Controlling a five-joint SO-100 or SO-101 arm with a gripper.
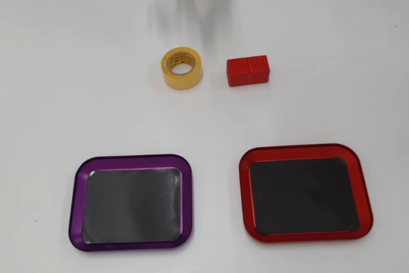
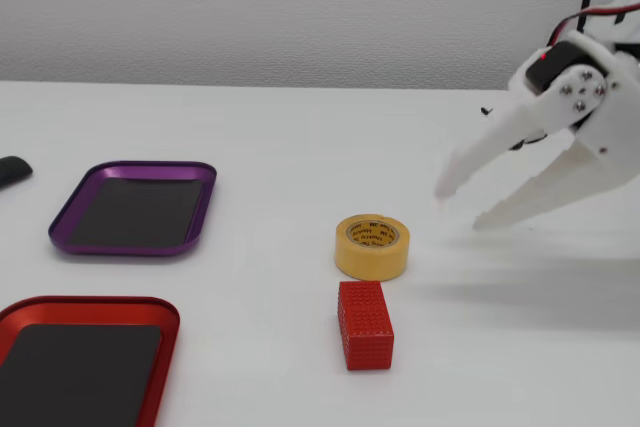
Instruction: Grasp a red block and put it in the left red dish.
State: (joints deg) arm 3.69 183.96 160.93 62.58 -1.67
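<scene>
1. White plastic is what I see of my gripper: in the fixed view it hangs at the right of the picture, above the table, its two fingers spread wide apart with nothing between them.
2. The fingertips point down and to the left in that view, toward the middle of the table; they touch no object.
3. The red block lies flat on the table, below and to the left of the fingertips in the fixed view, clear of them.
4. A yellow tape roll lies flat just beside the block, nearer the fingertips than the block is. I see a small gap between the two in the overhead view, block to the right of the roll.
5. The red dish sits well apart from the gripper, at the bottom left corner of the fixed view, its dark inside bare.
6. A purple dish of the same shape sits beside it, also bare, also far from the gripper.
7. In the overhead view the red dish is at the right and the purple one at the left; I can faintly make out the gripper at the top there.
</scene>
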